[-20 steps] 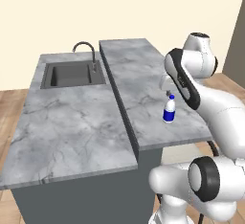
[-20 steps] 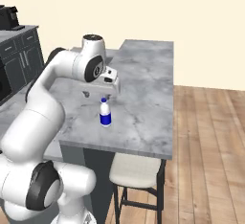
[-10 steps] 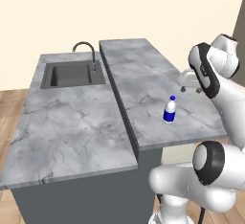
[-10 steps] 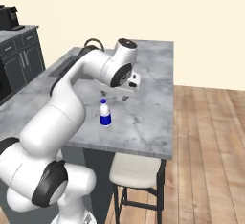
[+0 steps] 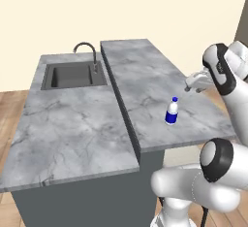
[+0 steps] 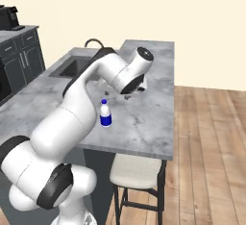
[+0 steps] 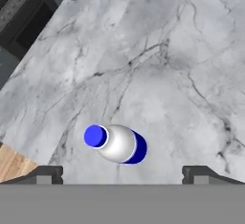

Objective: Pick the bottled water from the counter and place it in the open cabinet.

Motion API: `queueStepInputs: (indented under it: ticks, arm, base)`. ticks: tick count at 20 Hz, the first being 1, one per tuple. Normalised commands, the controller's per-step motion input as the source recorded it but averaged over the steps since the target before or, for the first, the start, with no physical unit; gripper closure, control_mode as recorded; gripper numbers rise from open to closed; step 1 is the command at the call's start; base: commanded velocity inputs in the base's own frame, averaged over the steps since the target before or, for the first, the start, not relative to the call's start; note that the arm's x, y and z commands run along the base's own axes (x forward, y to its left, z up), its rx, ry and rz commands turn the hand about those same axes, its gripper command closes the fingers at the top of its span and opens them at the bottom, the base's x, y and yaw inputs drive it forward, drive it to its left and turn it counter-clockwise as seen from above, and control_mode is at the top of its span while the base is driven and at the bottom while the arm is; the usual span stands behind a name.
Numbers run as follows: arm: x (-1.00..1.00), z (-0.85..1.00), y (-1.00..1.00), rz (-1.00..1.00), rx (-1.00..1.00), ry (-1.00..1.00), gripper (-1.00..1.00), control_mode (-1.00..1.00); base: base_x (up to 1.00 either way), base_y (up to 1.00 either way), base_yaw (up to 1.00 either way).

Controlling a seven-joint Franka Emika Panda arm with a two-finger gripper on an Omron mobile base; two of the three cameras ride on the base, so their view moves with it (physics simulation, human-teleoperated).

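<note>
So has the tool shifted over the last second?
Yes. In the left base view the tool has swung right, away from the sink, and now hangs beyond the bottled water, which stands untouched.

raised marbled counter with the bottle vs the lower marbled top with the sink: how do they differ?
The counter is narrow and sits a step higher; the sink top is wider and lower. The counter is a plain slab carrying the upright bottled water; the sink top has a dark basin and curved faucet cut in at its far end. A stool tucks under the counter's outer edge; the sink top sits on a solid dark base. Both share the grey-white marbled finish and butt together.
</note>
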Motion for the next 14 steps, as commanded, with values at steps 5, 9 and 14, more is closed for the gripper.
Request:
queueStepInputs:
  ticks: [5, 9, 14]
  arm:
    - [-0.01, 0.0, 0.0, 0.2, 0.08, -0.27, -1.0, -1.0]
    - [-0.13, 0.0, 0.0, 0.24, 0.05, -0.3, -1.0, -1.0]
    - [-0.23, 0.0, 0.0, 0.23, 0.01, -0.34, -1.0, -1.0]
  base:
    - [0.0, 0.0, 0.0]
    - [0.0, 0.0, 0.0]
    - [0.0, 0.0, 0.0]
